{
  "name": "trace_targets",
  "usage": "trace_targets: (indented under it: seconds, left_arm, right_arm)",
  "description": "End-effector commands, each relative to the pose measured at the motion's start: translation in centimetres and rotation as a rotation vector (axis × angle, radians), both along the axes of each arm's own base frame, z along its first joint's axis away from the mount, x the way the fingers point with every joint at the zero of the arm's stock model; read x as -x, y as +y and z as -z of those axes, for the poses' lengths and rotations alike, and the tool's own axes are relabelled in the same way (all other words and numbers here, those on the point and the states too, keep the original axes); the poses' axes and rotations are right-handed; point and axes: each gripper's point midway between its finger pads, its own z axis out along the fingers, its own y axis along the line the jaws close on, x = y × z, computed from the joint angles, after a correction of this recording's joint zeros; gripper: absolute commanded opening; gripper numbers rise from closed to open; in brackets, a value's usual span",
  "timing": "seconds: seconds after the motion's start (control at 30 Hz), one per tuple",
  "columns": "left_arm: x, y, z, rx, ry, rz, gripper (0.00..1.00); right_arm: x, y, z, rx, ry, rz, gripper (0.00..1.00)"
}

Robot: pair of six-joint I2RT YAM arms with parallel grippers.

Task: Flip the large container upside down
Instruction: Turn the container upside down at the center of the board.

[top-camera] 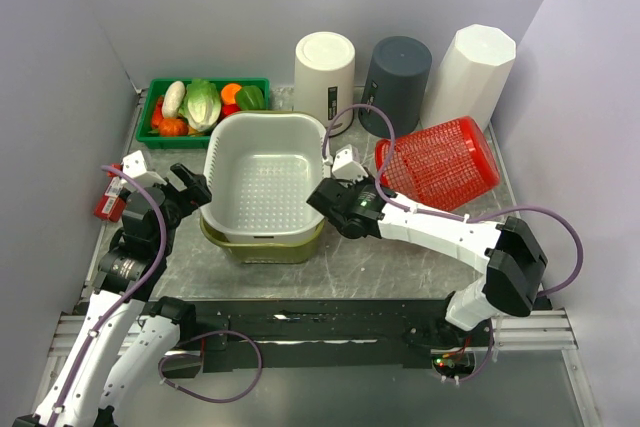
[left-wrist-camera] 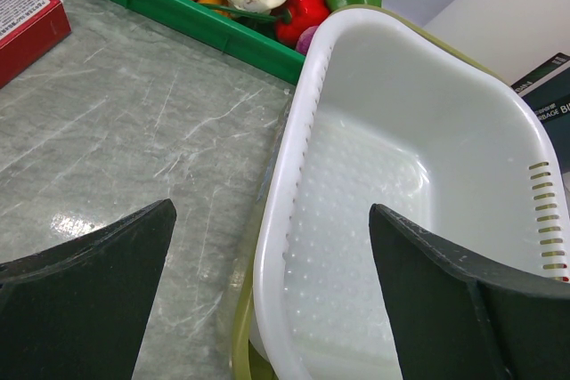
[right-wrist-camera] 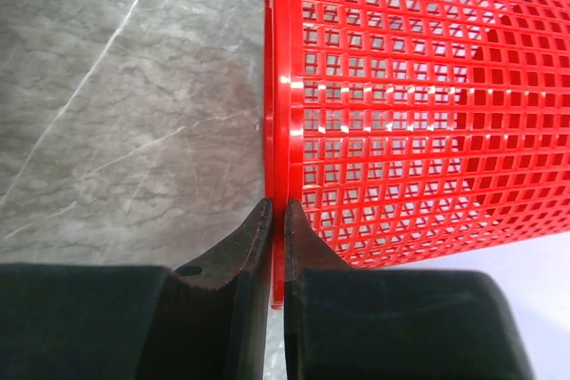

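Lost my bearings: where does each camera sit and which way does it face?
Top: above and behind, looking down at the table; left arm, right arm show.
Left wrist: faces the basin rim; its open fingers show.
Right wrist: faces the basket rim; its shut fingers show.
Shared: top and left wrist both see the basin.

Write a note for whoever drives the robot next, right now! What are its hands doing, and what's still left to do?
Left gripper: open, idle in the air to the left of the white tub, not closed on it.
Right gripper: shut on the rim of the red basket, which lies on its side on the table.
White tub: open side up, sitting inside a green tub in the middle of the table.
Done: nothing is upside down yet.
Left: the red basket is probably the large container, so keep hold of its rim, finish turning it upside down and let go.
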Motion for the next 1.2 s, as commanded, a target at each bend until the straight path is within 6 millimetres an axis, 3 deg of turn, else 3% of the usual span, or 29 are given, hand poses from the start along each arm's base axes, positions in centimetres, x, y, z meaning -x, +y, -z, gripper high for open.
trace_targets:
  seconds: [0.0,0.3,0.5,0.93,1.17]
  left_arm:
    - [-0.3,-0.1,-0.8,-0.006,-0.032,0.012,0.96]
    - [-0.3,-0.1,-0.8,-0.005,-0.032,0.009,0.96]
    - [-0.3,-0.2,-0.8,-0.005,-0.03,0.017,0.96]
    - [-0.4,-0.2,-0.7,-0.005,-0.026,0.015,0.96]
    - [-0.4,-0.3,-0.6,-0.006,-0.023,0.02,0.96]
  right_arm:
    - [-0.2,1.2,-0.6,-0.102,-0.034,-0.002,0.0]
    - [0.9,3.7,1.4,-0.3,0.06,-0.121,0.0]
    - [1.5,4.5,2.9,-0.329,0.119,-0.164,0.0]
    - [2.9,5.4,6.7,-0.295,0.275,-0.251,0.0]
    - [3.3,4.1,8.8,-0.259,0.322,-0.194,0.0]
